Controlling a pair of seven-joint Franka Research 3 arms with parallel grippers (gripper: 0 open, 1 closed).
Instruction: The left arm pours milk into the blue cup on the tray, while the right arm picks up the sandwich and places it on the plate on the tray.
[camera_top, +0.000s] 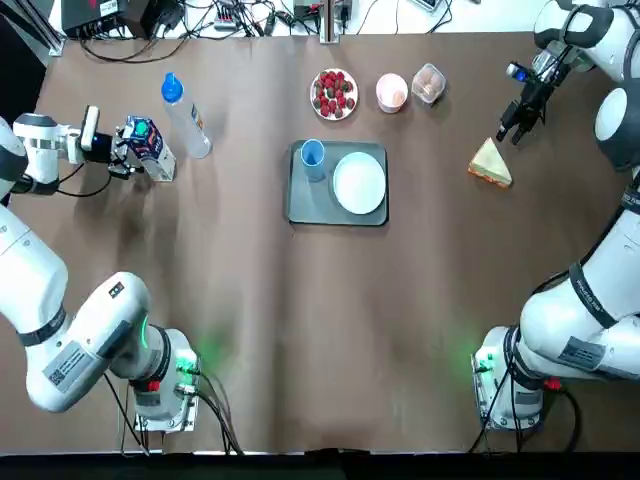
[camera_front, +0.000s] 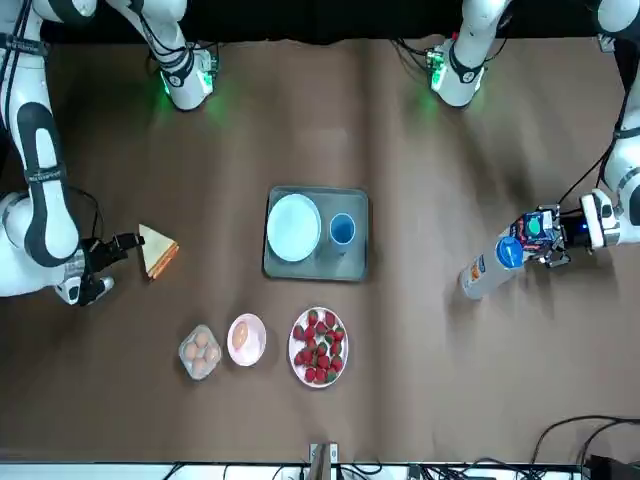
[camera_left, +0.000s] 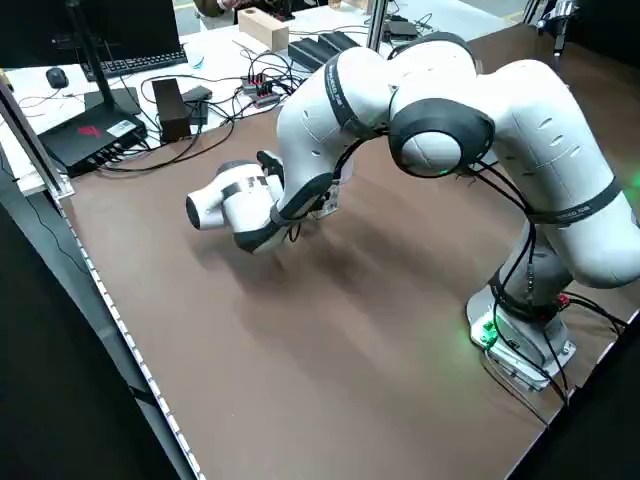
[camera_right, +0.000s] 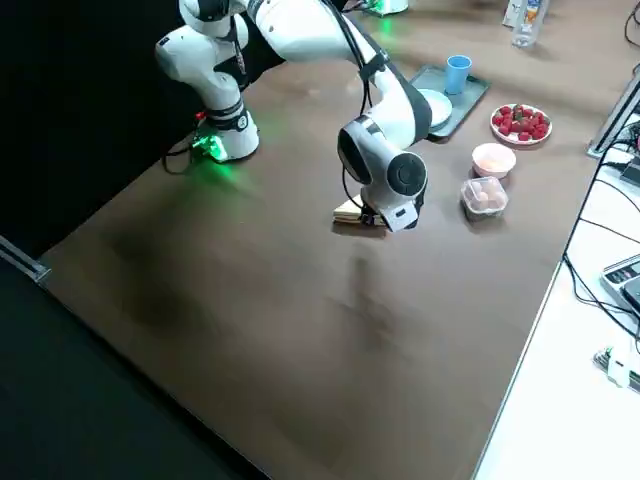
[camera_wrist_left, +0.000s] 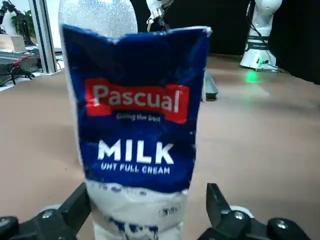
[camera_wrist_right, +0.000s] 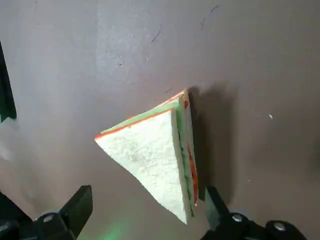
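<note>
With its two fingers spread wide, the left gripper (camera_wrist_left: 147, 187) is positioned low at the milk (camera_wrist_left: 140, 125), one finger on either side of the carton. The milk stands upright on the table (camera_top: 260, 330), at the robot's left. Just beside it, toward the table's middle, stands the bottle (camera_top: 187, 115) with a blue cap.

The right gripper (camera_wrist_right: 148, 191) is at the sandwich (camera_wrist_right: 150, 155), fingers wide apart, nothing between the pads. The sandwich, a triangular wedge, rests on the table to the right of the tray (camera_top: 320, 208), well apart from it.

The tray bears two items: the cup (camera_top: 313, 160), upright, near the far left corner, and the plate (camera_top: 359, 183), right of the cup. Beyond the tray, from left to right, are the strawberry dish (camera_top: 322, 83), the pink bowl (camera_top: 391, 92) and the clear container (camera_top: 429, 84).
</note>
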